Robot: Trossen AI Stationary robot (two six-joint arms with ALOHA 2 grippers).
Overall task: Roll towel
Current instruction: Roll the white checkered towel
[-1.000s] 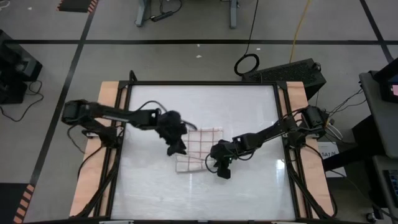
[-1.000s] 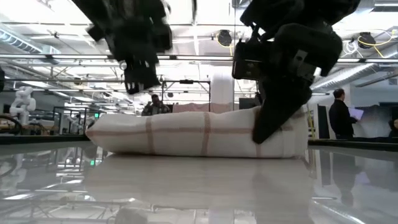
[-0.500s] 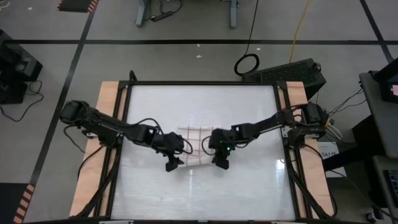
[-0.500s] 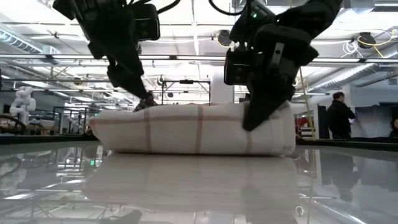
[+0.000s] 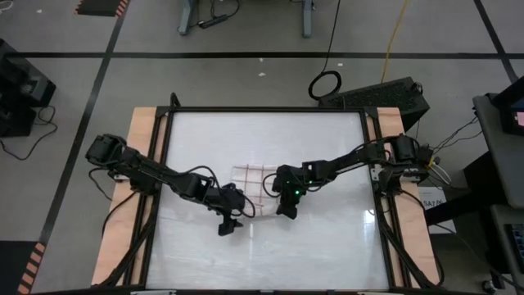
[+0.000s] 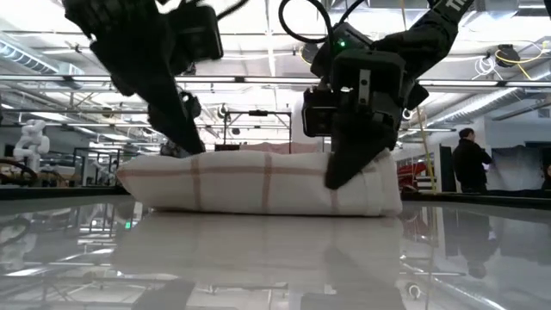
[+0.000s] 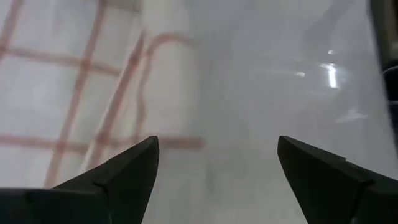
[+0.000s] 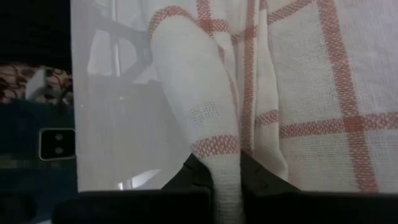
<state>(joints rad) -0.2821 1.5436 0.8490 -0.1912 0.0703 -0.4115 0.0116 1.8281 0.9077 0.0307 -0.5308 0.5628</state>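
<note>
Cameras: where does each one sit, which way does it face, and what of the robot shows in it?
High: overhead, straight down; both arms, towel mid-table.
Low: table height, level into the room; left gripper and right gripper at the towel roll.
Left wrist: past its own open fingers; towel edge, bare table.
Right wrist: own fingers pinching a towel fold.
Shared: all four show the towel.

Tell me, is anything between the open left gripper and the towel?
Nothing visible. The left gripper hangs open at the towel's near left edge, with only bare table between its fingers and the cloth. The right gripper is shut on a fold of the towel on the other side, not in the left one's path.
</note>
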